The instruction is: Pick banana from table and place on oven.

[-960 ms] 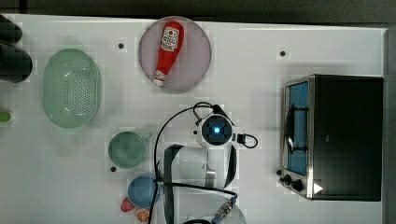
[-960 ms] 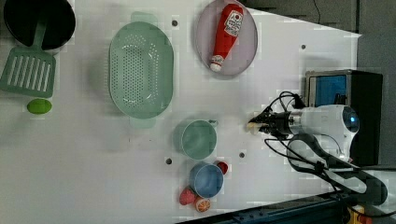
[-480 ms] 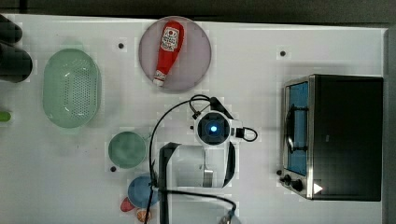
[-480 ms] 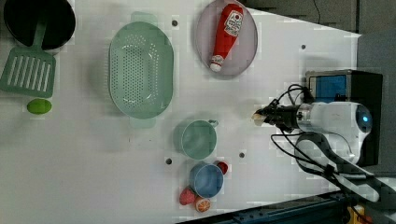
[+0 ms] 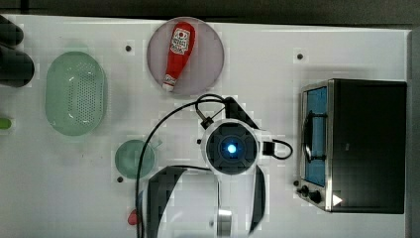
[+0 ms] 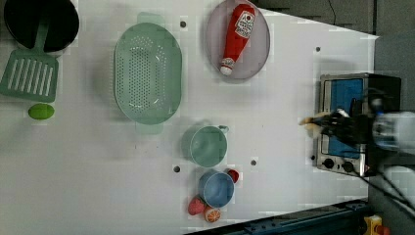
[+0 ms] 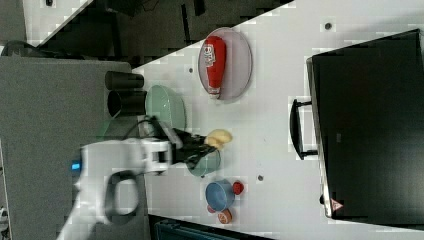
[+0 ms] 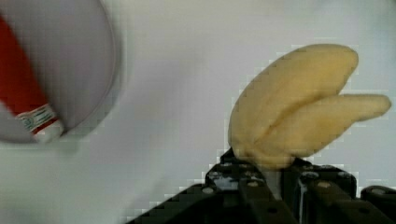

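The pale-yellow banana (image 8: 299, 112) sticks out from between the black fingers of my gripper (image 8: 273, 175), which is shut on its lower end. In the right view the banana (image 7: 220, 137) hangs above the white table (image 7: 280, 100), near the teal cup, with the gripper (image 7: 200, 147) behind it. The left view puts the banana (image 6: 311, 121) and gripper (image 6: 327, 127) just at the left edge of the oven (image 6: 342, 95). Seen in the top view, the arm's round wrist (image 5: 231, 148) stands left of the oven (image 5: 366, 144) and covers what it holds.
A red ketchup bottle (image 5: 177, 54) lies on a grey plate (image 5: 208, 59). A green colander (image 5: 75, 93) is on the top view's left, a teal cup (image 5: 132, 158) beside the arm. A blue cup (image 6: 216, 188) with toy fruit, a spatula (image 6: 30, 78) and a black pot (image 6: 41, 22) appear in the left view.
The gripper with the banana has shifted to the left view's right, from beside the teal cup to the oven's edge. The wrist looks larger in the top view. The jaws have narrowed slightly.
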Controlling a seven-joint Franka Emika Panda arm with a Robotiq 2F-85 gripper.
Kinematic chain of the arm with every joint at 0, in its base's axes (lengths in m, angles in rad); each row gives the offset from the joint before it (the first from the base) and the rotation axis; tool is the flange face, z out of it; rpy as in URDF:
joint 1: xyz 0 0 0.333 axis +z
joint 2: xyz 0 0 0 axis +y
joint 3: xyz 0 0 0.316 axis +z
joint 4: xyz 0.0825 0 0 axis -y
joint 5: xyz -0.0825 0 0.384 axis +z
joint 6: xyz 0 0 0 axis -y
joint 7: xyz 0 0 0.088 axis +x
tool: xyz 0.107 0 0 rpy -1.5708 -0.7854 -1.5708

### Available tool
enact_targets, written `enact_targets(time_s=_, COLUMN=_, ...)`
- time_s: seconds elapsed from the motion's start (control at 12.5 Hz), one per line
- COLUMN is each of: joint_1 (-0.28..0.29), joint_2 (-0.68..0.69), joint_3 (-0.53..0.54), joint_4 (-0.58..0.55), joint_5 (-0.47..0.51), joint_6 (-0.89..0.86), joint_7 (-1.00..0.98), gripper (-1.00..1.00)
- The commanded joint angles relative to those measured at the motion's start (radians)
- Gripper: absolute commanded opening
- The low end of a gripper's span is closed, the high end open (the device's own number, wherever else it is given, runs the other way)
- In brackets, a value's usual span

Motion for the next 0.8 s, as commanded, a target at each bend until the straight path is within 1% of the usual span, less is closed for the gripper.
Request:
enact_targets(time_s=0.08, joint_1=-0.002, joint_2=-0.091, joint_3=-0.004, joint_4=0.143, joint_5=0.032, joint_6=-0.202, joint_7=0.033, gripper=-0.64)
enact_targets(time_s=0.24, joint_1=-0.007, joint_2=-0.133, joint_3=-0.021, joint_4=0.213, joint_5=0.032, joint_6=-0.338, joint_7=0.030, gripper=-0.64)
enact_targets(time_s=0.32, joint_1=-0.009, joint_2=-0.145, joint_3=-0.036, joint_4=0.242, joint_5=0.032, joint_6=-0.377, joint_7=0.023, gripper=-0.64)
enact_targets(time_s=0.56, joint_1=-0.020, joint_2=-0.151, joint_3=-0.107, joint_4=0.316, joint_5=0.030, joint_6=-0.408, joint_7=-0.015, gripper=-0.64)
enact_targets(time_s=0.8, joint_1=-0.035, joint_2=-0.133, joint_3=-0.213, joint_4=0.336, joint_5=0.004, joint_6=-0.404, joint_7=-0.113, gripper=-0.64)
